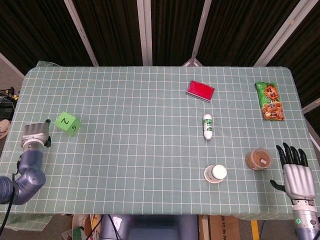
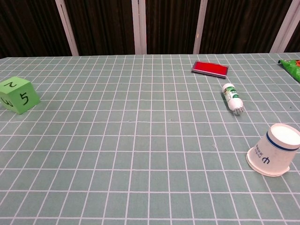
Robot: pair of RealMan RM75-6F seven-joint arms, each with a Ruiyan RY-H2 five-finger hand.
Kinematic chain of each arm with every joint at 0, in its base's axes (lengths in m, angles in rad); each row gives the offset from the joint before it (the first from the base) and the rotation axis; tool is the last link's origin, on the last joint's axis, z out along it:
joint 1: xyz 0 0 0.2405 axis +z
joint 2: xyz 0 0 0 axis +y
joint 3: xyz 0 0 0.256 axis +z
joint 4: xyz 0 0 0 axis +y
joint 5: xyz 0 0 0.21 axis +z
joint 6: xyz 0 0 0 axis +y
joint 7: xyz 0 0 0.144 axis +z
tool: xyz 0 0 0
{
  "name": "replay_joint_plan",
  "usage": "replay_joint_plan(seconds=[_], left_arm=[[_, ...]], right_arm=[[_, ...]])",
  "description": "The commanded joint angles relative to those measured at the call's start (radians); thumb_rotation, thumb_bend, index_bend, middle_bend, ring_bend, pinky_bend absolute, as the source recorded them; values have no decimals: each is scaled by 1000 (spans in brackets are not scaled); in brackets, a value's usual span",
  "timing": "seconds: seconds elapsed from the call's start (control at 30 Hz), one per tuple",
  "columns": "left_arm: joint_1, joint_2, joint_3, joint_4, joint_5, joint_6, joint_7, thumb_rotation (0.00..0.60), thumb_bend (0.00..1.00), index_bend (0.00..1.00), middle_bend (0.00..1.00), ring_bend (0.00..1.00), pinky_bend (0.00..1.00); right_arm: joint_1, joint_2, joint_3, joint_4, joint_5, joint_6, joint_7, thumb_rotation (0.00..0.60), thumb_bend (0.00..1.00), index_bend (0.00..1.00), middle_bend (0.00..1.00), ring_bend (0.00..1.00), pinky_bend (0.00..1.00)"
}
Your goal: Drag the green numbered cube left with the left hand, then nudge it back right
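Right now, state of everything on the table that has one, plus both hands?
green numbered cube: resting flat, free, 2 on top
left hand: just left of the cube, holding nothing; fingers unclear
right hand: fingers spread, empty, near table edge
paper cup: upside down
small white bottle: lying on its side
brown-filled container: upright, no lid
red flat case: lying flat, closed
snack packet: lying flat

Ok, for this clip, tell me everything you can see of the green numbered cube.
The green numbered cube is bright green with black hand-drawn numerals: a 2 on top, a 5 and what looks like a 4 on the sides facing the chest view. It looks matte and light, perhaps foam. It sits flat on the gridded tablecloth near the table's left edge, turned corner-on. Nothing touches it; the left hand lies just beside it, apart.
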Motion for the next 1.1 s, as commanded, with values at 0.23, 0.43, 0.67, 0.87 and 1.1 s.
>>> replay_joint_plan(seconds=[0.23, 0.43, 0.67, 0.87, 1.1], left_arm=[[59, 21, -50, 4, 45, 13, -37, 600, 769, 103, 676, 625, 773], [208, 45, -65, 28, 354, -6, -227, 600, 759, 107, 618, 585, 773], [328, -12, -72, 157, 595, -48, -376, 600, 722, 109, 513, 514, 748], [399, -40, -92, 224, 748, -77, -489, 600, 714, 110, 484, 509, 748], [454, -79, -112, 318, 868, -162, -603, 600, 714, 113, 476, 506, 748]], right_arm=[[-1, 3, 0, -1, 0, 0, 7, 600, 78, 79, 18, 28, 0], [-1, 5, -2, -6, 1, -4, 8, 600, 79, 79, 19, 28, 0], [-2, 3, -6, -13, 1, -3, -5, 600, 79, 79, 18, 28, 0], [-1, 3, -6, -16, 5, -5, -13, 600, 80, 79, 18, 28, 0], [-2, 5, -5, -20, 11, -5, -15, 600, 79, 79, 18, 28, 0]])
